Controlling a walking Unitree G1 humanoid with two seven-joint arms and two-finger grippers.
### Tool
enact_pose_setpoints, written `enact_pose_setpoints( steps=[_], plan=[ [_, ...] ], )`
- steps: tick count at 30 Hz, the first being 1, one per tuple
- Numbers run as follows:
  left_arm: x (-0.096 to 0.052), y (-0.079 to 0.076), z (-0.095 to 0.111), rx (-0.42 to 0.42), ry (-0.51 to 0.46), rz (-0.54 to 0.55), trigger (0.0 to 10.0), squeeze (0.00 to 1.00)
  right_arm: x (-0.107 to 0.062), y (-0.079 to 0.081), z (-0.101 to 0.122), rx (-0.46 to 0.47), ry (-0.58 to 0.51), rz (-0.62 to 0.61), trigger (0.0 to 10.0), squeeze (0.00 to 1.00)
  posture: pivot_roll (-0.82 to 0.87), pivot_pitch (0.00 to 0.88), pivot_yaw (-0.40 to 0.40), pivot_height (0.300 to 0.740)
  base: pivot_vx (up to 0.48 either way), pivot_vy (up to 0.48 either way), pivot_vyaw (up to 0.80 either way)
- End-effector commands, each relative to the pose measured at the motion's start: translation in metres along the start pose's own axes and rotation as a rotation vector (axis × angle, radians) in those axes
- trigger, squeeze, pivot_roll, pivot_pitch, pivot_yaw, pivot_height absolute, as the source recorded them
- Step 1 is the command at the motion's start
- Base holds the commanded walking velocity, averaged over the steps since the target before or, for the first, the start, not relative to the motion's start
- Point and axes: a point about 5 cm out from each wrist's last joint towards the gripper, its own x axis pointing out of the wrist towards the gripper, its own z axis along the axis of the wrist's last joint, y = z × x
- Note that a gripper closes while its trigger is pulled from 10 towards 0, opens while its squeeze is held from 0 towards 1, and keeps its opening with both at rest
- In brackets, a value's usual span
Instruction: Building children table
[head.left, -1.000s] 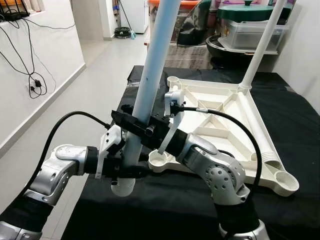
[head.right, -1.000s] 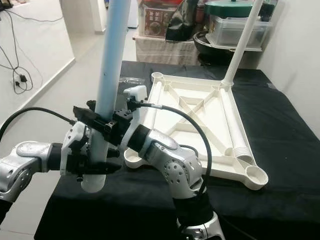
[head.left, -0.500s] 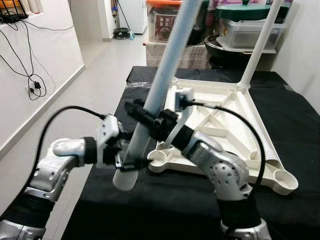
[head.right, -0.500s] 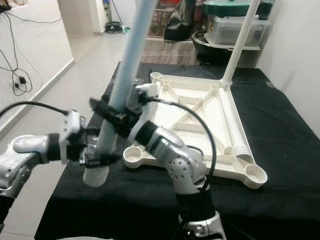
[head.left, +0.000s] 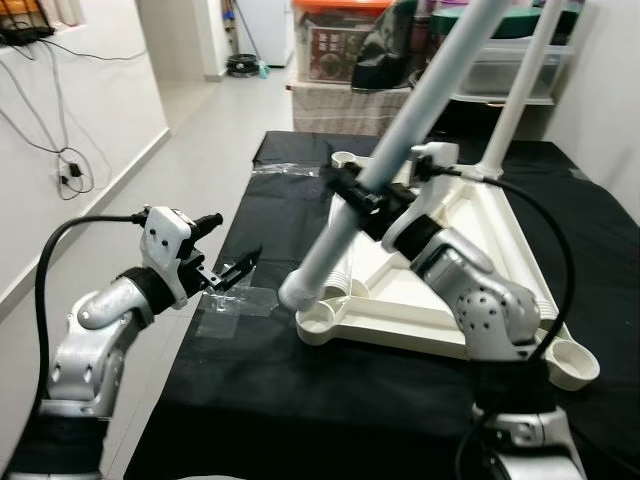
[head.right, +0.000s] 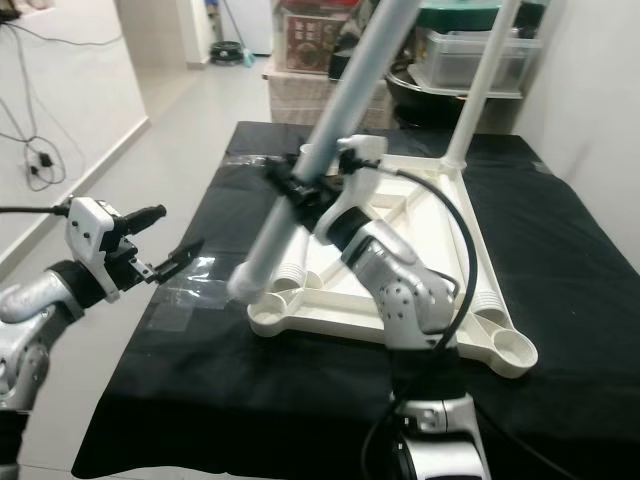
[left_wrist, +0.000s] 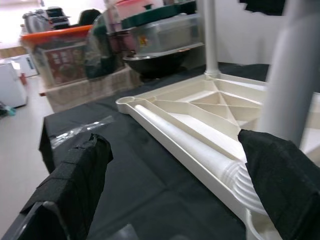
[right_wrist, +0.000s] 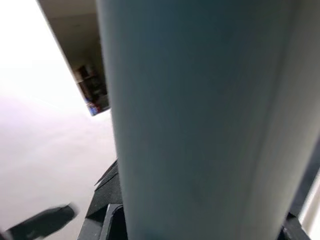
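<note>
Right gripper clamped on pale blue leg, leg tilted over upturned white tabletop.

Tabletop (head.left: 470, 215) lay underside up on a black cloth (head.left: 250, 380) covering the bench. 1 white leg (head.left: 520, 95) stood upright in the tabletop's far corner socket. Right gripper (head.left: 368, 196) grasped the blue leg (head.left: 385, 165) partway along; the leg's lower end hung just above the tabletop's near-left corner socket (head.left: 318, 320), not seated, top end leaning away over the tabletop. Left gripper (head.left: 232, 272) was released, fingers apart and holding nothing, left of the tabletop and clear of the blue leg, over a clear plastic sheet (head.left: 235, 305) on the cloth. Storage boxes (head.left: 340, 45) stood beyond the tabletop.
</note>
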Motion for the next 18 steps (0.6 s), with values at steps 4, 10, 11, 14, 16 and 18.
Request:
enact_pose_setpoints(
  steps=[4,10,11,14,16,18],
  plan=[
    [-0.007,-0.020,-0.015,-0.106,0.004,0.120,10.0,0.00,0.000,-0.028,-0.011,-0.016,0.081,-0.275,10.0,0.00,0.05,0.000,-0.055,0.740,0.000,0.000,0.00],
    [-0.012,-0.038,-0.019,-0.171,0.007,0.234,10.0,0.00,-0.011,-0.062,-0.027,-0.031,0.225,-0.646,10.0,0.00,0.07,0.000,-0.059,0.740,0.000,0.000,0.00],
    [-0.012,-0.038,-0.019,-0.171,0.007,0.234,10.0,0.00,-0.011,-0.062,-0.027,-0.031,0.225,-0.646,10.0,0.00,0.07,0.000,-0.059,0.740,0.000,0.000,0.00],
    [-0.024,-0.034,-0.027,-0.162,0.050,0.329,10.0,0.00,-0.008,-0.062,0.011,0.071,-0.017,-0.640,10.0,0.00,0.07,0.000,-0.057,0.740,0.000,0.000,0.00],
    [-0.025,-0.034,-0.027,-0.162,0.054,0.344,10.0,0.00,-0.007,-0.059,0.021,0.074,-0.086,-0.604,10.0,0.00,0.07,0.000,-0.057,0.740,0.000,0.000,0.00],
    [-0.024,-0.034,-0.026,-0.153,0.055,0.351,10.0,0.00,-0.004,-0.050,0.029,0.100,-0.114,-0.497,10.0,0.00,0.07,0.000,-0.056,0.740,0.000,0.000,0.00]
  ],
)
